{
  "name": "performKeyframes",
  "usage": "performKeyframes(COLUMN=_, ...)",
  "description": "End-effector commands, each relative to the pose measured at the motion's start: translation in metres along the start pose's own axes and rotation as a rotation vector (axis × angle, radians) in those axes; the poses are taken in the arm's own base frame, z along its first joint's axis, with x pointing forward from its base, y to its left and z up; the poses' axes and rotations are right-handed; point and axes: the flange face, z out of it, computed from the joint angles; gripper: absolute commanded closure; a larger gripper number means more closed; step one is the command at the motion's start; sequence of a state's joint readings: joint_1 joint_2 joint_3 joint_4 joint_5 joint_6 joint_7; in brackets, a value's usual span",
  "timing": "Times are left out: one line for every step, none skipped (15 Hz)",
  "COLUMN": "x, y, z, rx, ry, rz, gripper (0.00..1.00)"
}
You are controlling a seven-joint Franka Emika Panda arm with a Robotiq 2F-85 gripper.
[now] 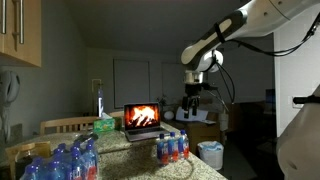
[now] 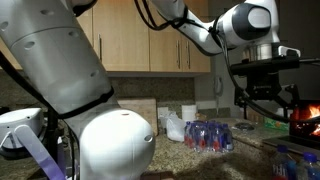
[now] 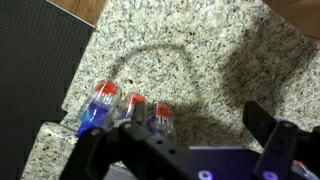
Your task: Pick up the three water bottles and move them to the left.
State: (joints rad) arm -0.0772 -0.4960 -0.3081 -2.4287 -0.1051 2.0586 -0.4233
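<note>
Three water bottles are seen standing upright in a tight row on the granite countertop, at the lower left of the wrist view. Their blue caps and red-orange bands are touching or nearly so, a grouping that leaves little room for a finger between neighbours. The gripper is held above them with its fingers spread wide and nothing between them. It appears to be offset toward the right end of the row, though the blur makes this hard to judge. In an exterior view they stand at the lower middle, just right of the laptop, with the arm high above — presumably so the caps are cleared before any descent. No bottle has yet been lifted.
</note>
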Motion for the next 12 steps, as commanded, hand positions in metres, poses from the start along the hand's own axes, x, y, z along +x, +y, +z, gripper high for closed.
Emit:
performKeyframes(x=0.041, y=0.019, z=-0.012, rx=-0.037, ry=0.035, rz=-0.004, gripper=0.0)
performKeyframes(x=0.059, y=0.026, z=-0.014, rx=-0.04, ry=0.04, rz=-0.022, gripper=0.0)
performKeyframes(x=0.081, y=0.031, z=-0.012, rx=-0.036, ry=0.031, rz=-0.055, gripper=0.0)
performKeyframes(x=0.097, y=0.032, z=-0.013, rx=-0.033, ry=0.028, rz=-0.071, gripper=0.0)
performKeyframes(x=0.115, y=0.029, z=-0.006, rx=-0.011, ry=0.011, rz=-0.117, gripper=0.0)
performKeyframes(x=0.133, y=0.025, z=0.004, rx=0.008, ry=-0.001, rz=-0.157, gripper=0.0)
performKeyframes(x=0.152, y=0.019, z=0.017, rx=0.037, ry=-0.022, rz=-0.202, gripper=0.0)
performKeyframes(x=0.166, y=0.016, z=0.031, rx=0.08, ry=-0.038, rz=-0.237, gripper=0.0)
performKeyframes(x=0.174, y=0.014, z=0.039, rx=0.103, ry=-0.055, rz=-0.25, gripper=0.0)
performKeyframes(x=0.184, y=0.013, z=0.049, rx=0.113, ry=-0.069, rz=-0.254, gripper=0.0)
performKeyframes(x=0.186, y=0.015, z=0.043, rx=0.1, ry=-0.08, rz=-0.241, gripper=0.0)
performKeyframes(x=0.177, y=0.005, z=0.047, rx=0.077, ry=-0.07, rz=-0.22, gripper=0.0)
